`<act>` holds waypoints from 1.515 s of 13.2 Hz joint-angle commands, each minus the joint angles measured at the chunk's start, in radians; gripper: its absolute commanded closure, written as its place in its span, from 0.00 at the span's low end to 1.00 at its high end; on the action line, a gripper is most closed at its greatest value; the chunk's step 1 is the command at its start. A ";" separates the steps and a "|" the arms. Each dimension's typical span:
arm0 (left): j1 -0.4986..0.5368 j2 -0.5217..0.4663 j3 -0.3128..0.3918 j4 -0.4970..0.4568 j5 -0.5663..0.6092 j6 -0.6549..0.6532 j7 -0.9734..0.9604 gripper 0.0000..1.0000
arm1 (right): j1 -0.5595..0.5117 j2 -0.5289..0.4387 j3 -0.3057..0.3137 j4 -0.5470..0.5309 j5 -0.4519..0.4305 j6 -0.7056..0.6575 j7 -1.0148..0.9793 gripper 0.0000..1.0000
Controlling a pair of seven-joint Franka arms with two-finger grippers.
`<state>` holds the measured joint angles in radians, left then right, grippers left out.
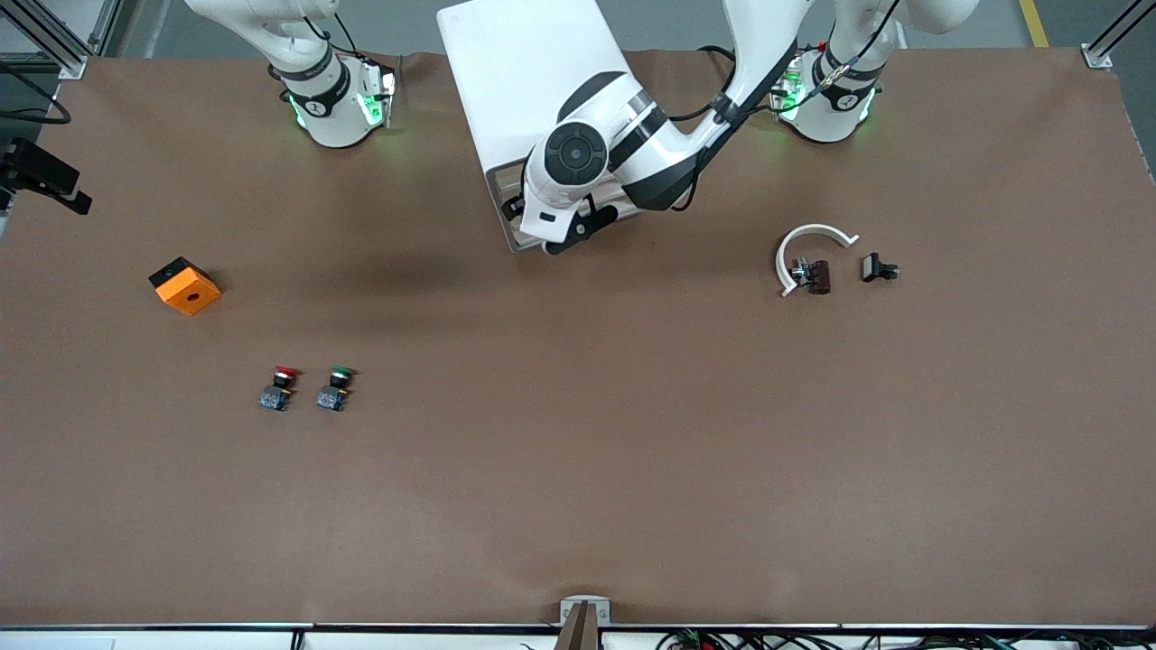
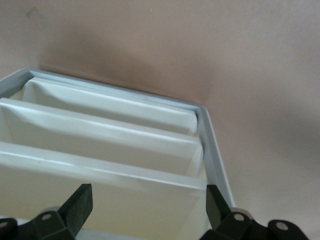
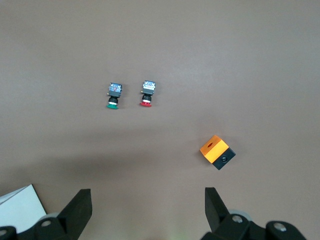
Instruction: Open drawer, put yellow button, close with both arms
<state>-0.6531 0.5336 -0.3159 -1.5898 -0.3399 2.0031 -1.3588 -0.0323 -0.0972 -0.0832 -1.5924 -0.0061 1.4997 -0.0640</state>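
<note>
1. A brown table (image 1: 578,469) holds a white cabinet (image 1: 524,72) between the arm bases.
2. The left gripper (image 2: 145,210), fingers wide and empty, hangs at the cabinet's drawer fronts (image 2: 100,135).
3. The right gripper (image 3: 147,210), fingers wide, waits above bare table.
4. Orange box (image 1: 185,286), red button (image 1: 278,388) and green button (image 1: 335,387) lie toward the right arm's end.
5. I cannot find the yellow button.

This looks like a robotics lab, not a home. Two white arms (image 1: 632,144) w/ lit green bases are bolted to a big counter (image 1: 578,487) under a brown mat. Aluminium frame posts (image 1: 1106,45) stand at the corners, cables (image 1: 722,639) run along the edge, grey industrial floor w/ a yellow line.
</note>
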 commanded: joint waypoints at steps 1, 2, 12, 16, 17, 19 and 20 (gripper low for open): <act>0.058 0.014 0.026 0.037 -0.011 -0.012 0.010 0.00 | -0.017 -0.018 0.016 -0.008 -0.012 -0.002 -0.027 0.00; 0.087 0.013 0.031 0.051 -0.010 -0.018 0.023 0.00 | -0.015 -0.019 0.017 -0.008 -0.011 -0.004 -0.022 0.00; 0.479 -0.164 0.034 0.151 0.190 -0.334 0.616 0.00 | -0.009 -0.021 0.023 -0.008 0.000 -0.013 0.067 0.00; 0.692 -0.266 0.038 0.142 0.191 -0.435 0.970 0.00 | -0.009 -0.019 0.023 -0.009 0.017 -0.013 0.070 0.00; 0.742 -0.286 0.038 0.139 0.212 -0.458 1.033 0.00 | -0.009 -0.019 0.023 -0.008 0.017 -0.012 0.069 0.00; 0.797 -0.332 0.032 0.123 0.330 -0.466 1.137 0.00 | -0.011 -0.019 0.022 -0.008 0.017 -0.010 0.066 0.00; 0.838 -0.343 0.032 0.122 0.340 -0.465 1.182 0.00 | -0.011 -0.019 0.022 -0.008 0.017 -0.010 0.065 0.00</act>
<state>0.1385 0.2441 -0.2690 -1.4256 -0.0462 1.5388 -0.2452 -0.0329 -0.0988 -0.0677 -1.5921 -0.0007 1.4899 -0.0085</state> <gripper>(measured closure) 0.000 0.000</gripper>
